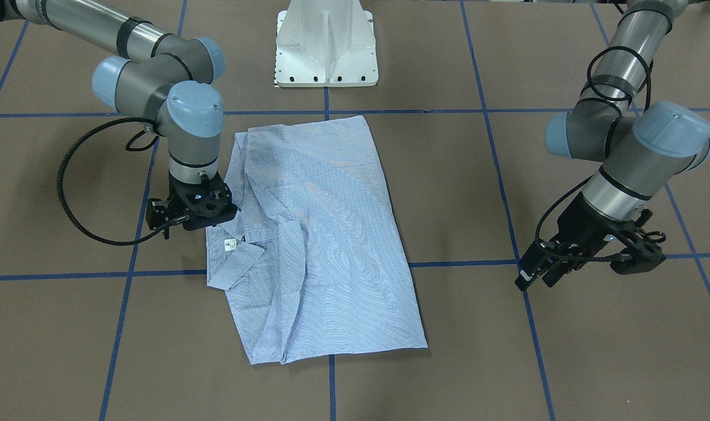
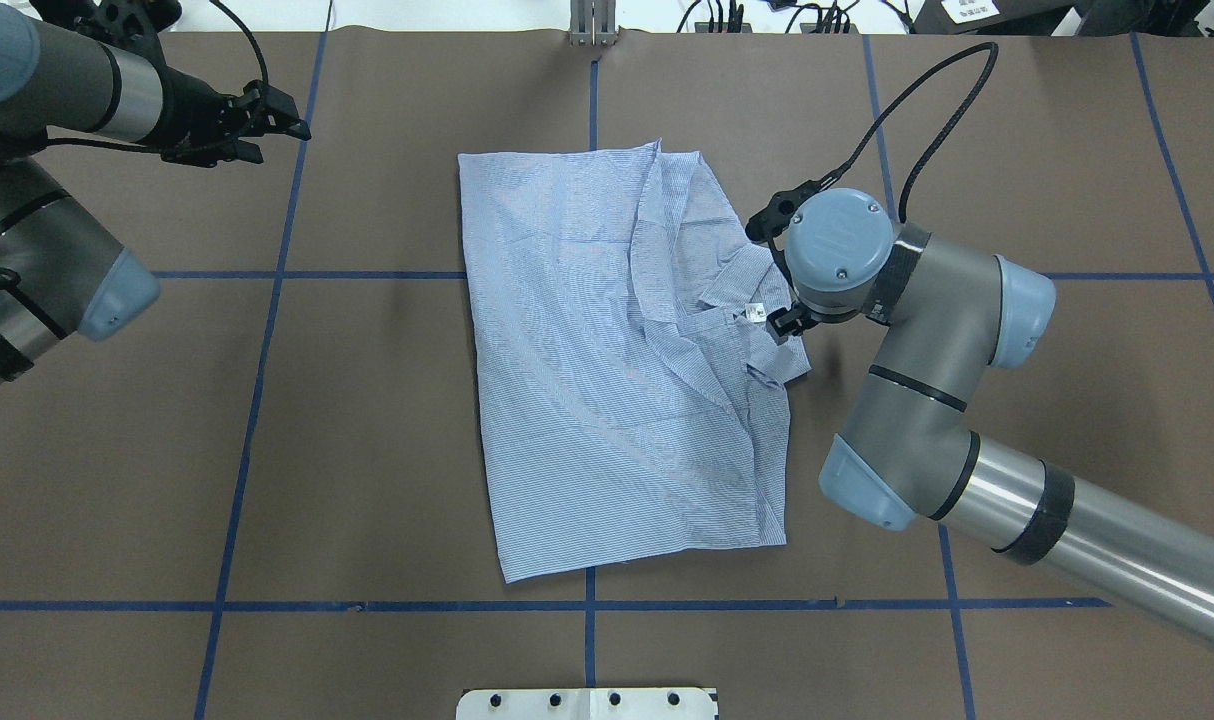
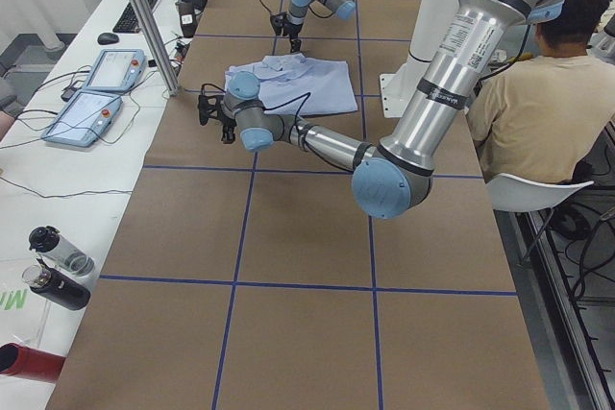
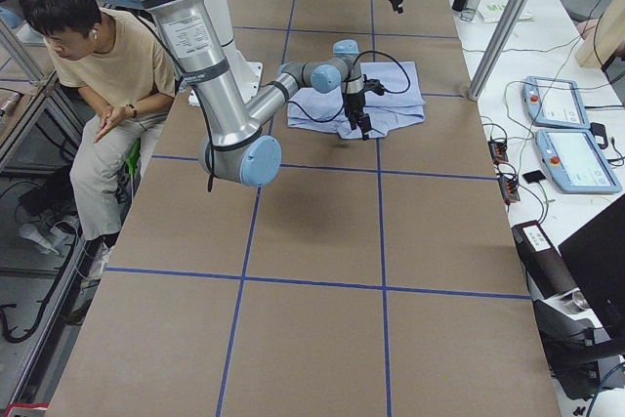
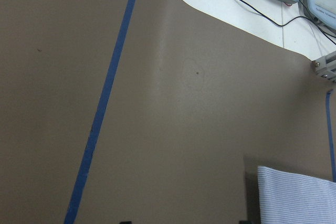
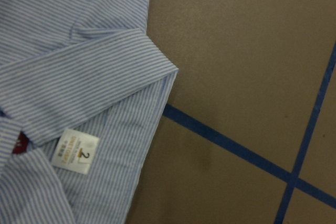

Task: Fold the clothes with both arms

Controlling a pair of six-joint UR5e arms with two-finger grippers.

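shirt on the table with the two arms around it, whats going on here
A two-armed robot is folding a striped shirt, which lies partly folded on the brown table. The right gripper hangs over the collar by the white neck label; it is open and not gripping the cloth. The left gripper is open, off to the side, holding nothing.

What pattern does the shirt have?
Shirt: fine blue-and-white stripes, clearest in the right wrist-mounted view.

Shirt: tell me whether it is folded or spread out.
Partly folded: the shirt lies as a compact rectangle, no sleeves sticking out, fabric lapped over itself beside the collar.
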